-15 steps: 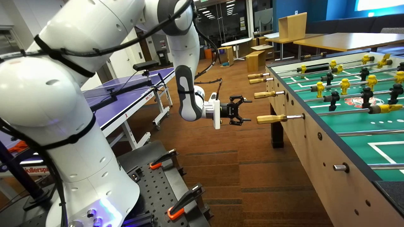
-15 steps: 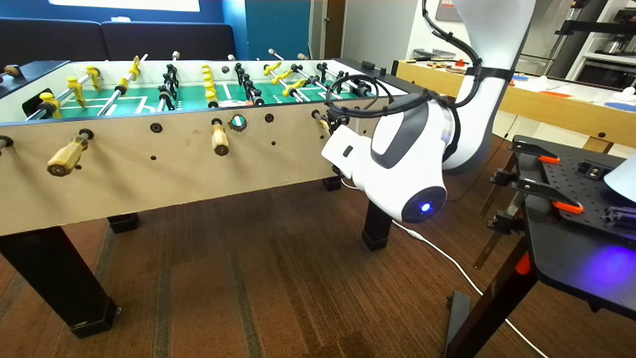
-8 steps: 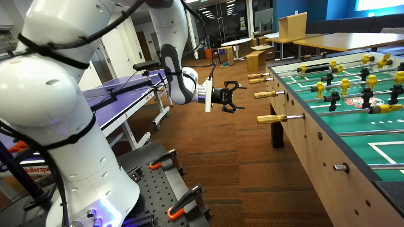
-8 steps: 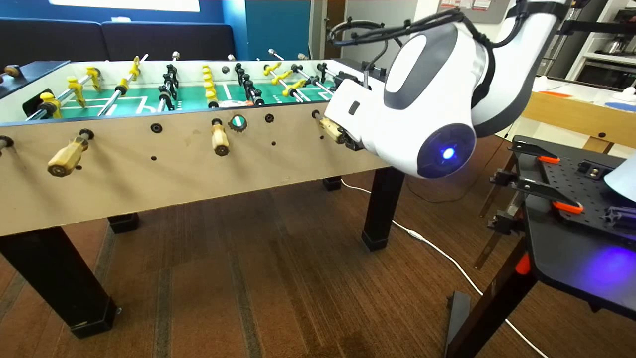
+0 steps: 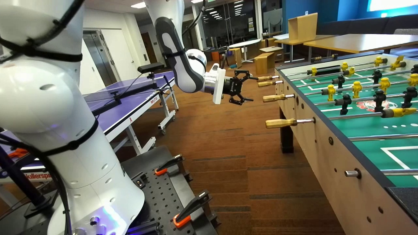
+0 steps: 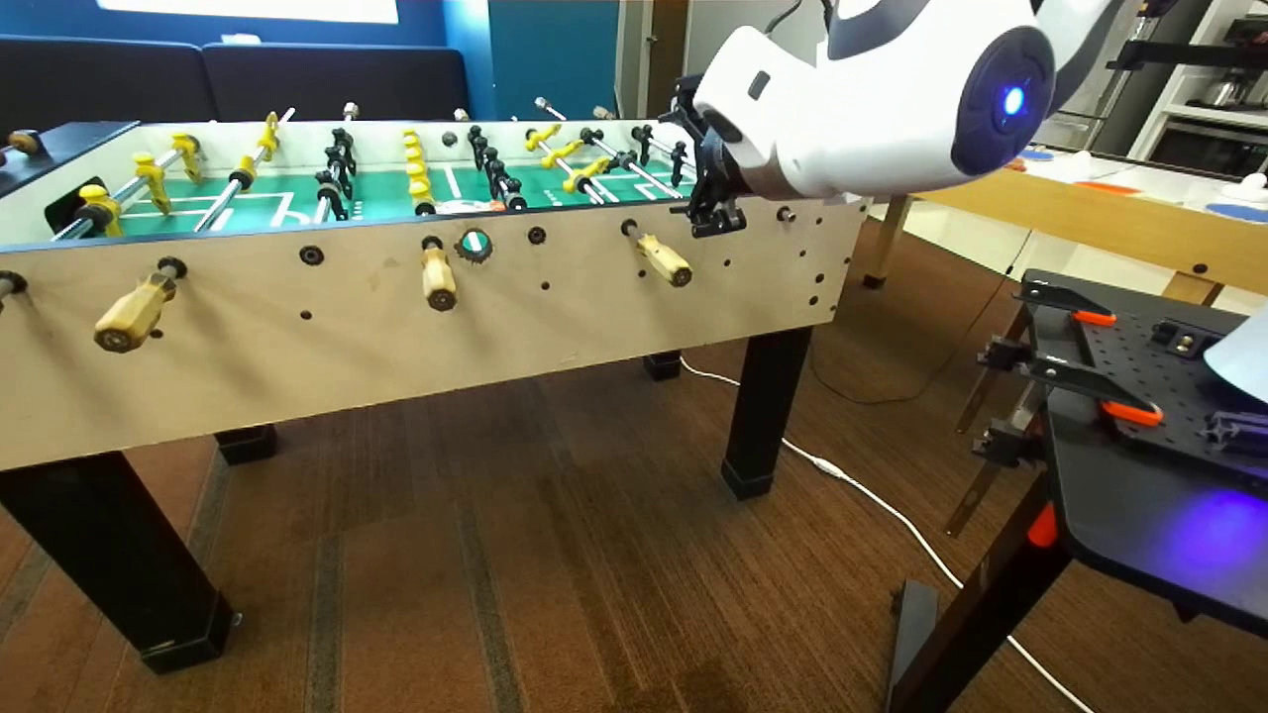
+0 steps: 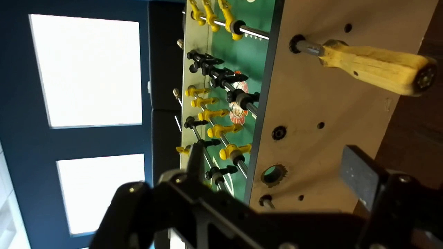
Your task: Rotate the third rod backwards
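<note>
Gripper (image 5: 252, 88) is spread, nothing held, third rod's handle (image 5: 281, 123) seen below and to one side, jutting from foosball table (image 5: 321, 156), axis roughly along the fingers (image 7: 360, 174), so lowering and sideshift are probably needed.

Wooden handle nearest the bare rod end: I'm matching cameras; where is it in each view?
In an exterior view: handle right of center.
In an exterior view: handle just above center.
Wrist view: handle at upper right.
Shared landmark: nearest yellow player on its rod.
</note>
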Robot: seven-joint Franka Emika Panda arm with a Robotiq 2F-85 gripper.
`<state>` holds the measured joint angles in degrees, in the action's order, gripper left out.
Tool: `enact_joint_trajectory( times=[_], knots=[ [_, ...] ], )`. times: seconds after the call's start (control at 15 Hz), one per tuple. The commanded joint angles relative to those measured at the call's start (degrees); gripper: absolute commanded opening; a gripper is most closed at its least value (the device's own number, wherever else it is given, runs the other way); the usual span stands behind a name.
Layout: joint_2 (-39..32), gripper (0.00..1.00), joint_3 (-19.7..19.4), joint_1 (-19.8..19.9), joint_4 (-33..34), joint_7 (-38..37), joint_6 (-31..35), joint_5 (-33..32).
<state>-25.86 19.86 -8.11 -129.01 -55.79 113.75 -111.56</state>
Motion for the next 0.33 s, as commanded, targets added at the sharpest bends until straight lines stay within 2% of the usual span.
enact_joint_trajectory(
  times=[0.0, 0.07, 0.27],
  knots=[
    [6.2, 1.0, -2.1, 1.5, -4.0, -2.7, 7.1, -2.1],
    [7.1, 1.0, -2.6, 1.6, -4.4, -3.0, 8.3, -2.4],
    [7.9, 1.0, -4.1, 0.7, -5.3, -6.1, 6.6, -8.4]
  ],
)
